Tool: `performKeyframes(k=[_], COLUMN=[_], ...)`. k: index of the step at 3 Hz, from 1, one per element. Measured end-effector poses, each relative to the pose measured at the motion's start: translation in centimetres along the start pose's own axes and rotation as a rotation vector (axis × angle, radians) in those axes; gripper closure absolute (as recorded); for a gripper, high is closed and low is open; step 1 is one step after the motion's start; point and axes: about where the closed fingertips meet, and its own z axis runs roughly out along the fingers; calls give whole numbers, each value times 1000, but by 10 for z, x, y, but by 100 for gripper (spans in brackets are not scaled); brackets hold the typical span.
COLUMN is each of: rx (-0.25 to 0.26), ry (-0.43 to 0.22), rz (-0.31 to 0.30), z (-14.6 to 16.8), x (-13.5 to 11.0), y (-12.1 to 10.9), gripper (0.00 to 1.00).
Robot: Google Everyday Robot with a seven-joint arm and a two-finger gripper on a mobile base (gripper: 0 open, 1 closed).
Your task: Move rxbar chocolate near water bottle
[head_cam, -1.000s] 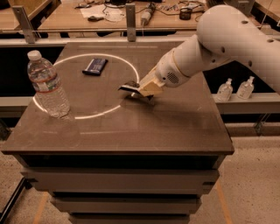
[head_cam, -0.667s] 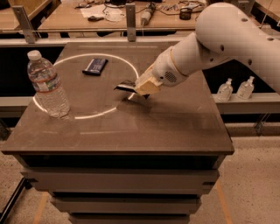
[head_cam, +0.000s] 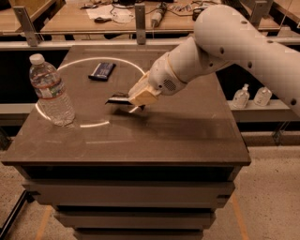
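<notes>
The water bottle [head_cam: 50,92] stands upright at the left edge of the dark table [head_cam: 187,131], clear and ribbed with a white cap and a white-and-red label. My gripper [head_cam: 136,102] is over the middle of the table, to the right of the bottle. It is shut on the rxbar chocolate [head_cam: 117,99], a slim black bar that sticks out to the left of the fingers and hangs a little above the tabletop, with its shadow beneath.
A dark blue bar wrapper [head_cam: 101,71] lies farther back on the table inside a bright ring of light. Two tiny clear bottles [head_cam: 251,96] stand on a lower shelf at the right. A cluttered workbench [head_cam: 122,14] runs behind the table.
My gripper has moved left toward the water bottle with the black bar in it and has kept it slightly off the table. The bottle and the blue wrapper have not moved.
</notes>
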Motion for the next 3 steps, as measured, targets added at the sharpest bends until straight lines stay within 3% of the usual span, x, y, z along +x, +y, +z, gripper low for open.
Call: performKeyframes(k=[1,2,3], rx=[-56,-86,-91], ry=[-25,-45,-60], rz=[-48,-80,-102], z=[13,23,32], x=[-15,-27,-36], y=[14,23,31], gripper=[100,85,62])
